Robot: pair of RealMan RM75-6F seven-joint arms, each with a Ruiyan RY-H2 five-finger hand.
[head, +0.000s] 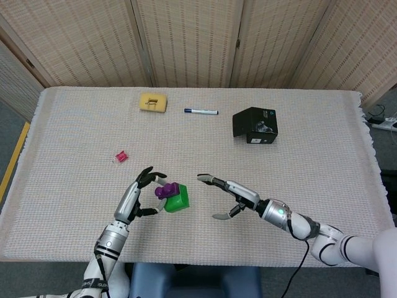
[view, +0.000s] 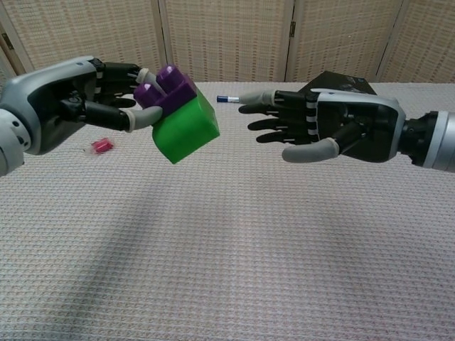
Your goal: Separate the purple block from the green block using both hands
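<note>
A small purple block is stuck on top of a larger green block. My left hand pinches the purple block and holds the joined pair tilted in the air above the table. To the right of the pair my right hand is open, fingers spread toward the green block with a short gap between them.
A black box stands at the back right. A blue marker and a yellow sponge-like piece lie at the back. A small pink item rests at the left. The woven cloth covers the whole table.
</note>
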